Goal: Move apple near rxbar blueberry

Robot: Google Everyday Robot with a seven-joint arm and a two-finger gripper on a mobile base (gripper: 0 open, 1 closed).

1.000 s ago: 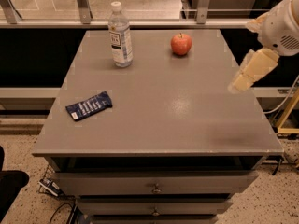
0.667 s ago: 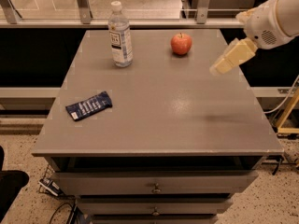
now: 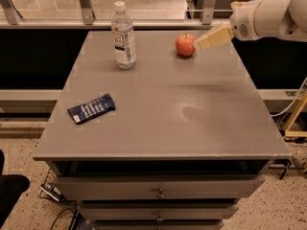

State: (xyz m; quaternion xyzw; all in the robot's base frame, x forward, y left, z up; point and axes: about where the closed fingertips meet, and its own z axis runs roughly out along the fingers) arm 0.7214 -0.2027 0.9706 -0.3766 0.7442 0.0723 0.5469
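The red-orange apple (image 3: 184,45) stands on the grey tabletop (image 3: 168,109) at the far side, right of the middle. The dark blue rxbar blueberry wrapper (image 3: 91,108) lies flat near the table's left edge, far from the apple. My gripper (image 3: 199,42) reaches in from the upper right on a white arm (image 3: 268,16). Its cream tip is just right of the apple, well above the apple's height. It holds nothing that I can see.
A clear plastic water bottle (image 3: 123,35) stands upright at the far left, between the apple and the wrapper's side. Drawers (image 3: 158,193) sit under the tabletop. A metal railing (image 3: 86,6) runs behind the table.
My gripper has swung left and away from me, from beyond the table's right edge to right beside the apple. The apple, wrapper and bottle have not moved.
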